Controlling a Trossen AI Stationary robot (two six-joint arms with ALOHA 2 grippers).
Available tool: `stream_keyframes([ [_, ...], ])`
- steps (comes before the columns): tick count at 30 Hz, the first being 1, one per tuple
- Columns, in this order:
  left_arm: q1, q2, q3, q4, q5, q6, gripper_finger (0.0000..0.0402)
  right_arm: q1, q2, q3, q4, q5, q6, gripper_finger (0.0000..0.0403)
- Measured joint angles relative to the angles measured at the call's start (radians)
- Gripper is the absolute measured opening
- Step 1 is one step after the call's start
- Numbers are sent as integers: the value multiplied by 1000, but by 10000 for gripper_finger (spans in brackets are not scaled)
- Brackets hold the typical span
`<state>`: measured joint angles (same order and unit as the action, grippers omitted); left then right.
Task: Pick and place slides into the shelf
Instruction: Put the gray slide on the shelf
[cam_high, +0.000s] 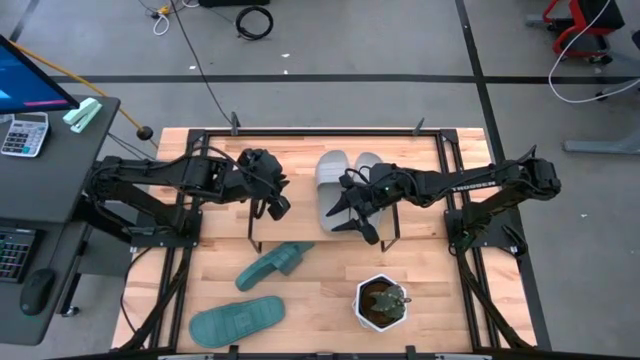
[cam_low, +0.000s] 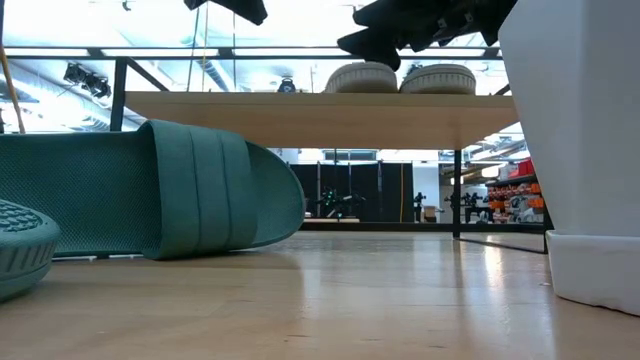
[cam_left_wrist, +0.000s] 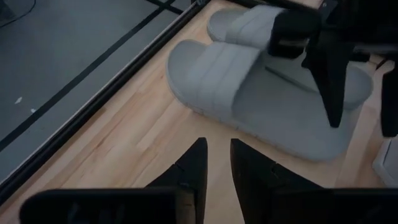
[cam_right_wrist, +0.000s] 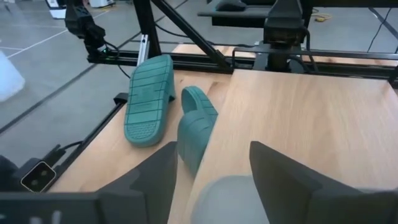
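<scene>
Right gripper (cam_high: 358, 213) hangs with fingers apart just over the near end of the two grey slides (cam_high: 345, 178) lying side by side on the shelf (cam_low: 320, 115). Left gripper (cam_high: 278, 205) hovers beside them, nearly closed and empty; both teal slides (cam_high: 255, 290) lie on the desk (cam_high: 320, 300).

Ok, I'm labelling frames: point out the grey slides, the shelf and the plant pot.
grey slides (cam_high: 333, 172): high view, left slide's strap.
shelf (cam_low: 300, 118): low view, board's front edge.
plant pot (cam_high: 368, 317): high view, white rim.
</scene>
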<state>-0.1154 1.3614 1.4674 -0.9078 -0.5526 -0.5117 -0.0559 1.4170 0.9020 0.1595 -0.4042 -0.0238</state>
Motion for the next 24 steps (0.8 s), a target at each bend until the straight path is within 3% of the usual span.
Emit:
stream_keyframes([
  [12,0,7,1,20,36,-6,70,-19,-66,133,-78,6,22,213],
  [21,-2,27,1,31,95,-27,71,-112,-106,454,-745,172,-139,206],
  [24,0,50,-7,42,162,-26,67,-148,-107,519,-909,232,-137,201],
])
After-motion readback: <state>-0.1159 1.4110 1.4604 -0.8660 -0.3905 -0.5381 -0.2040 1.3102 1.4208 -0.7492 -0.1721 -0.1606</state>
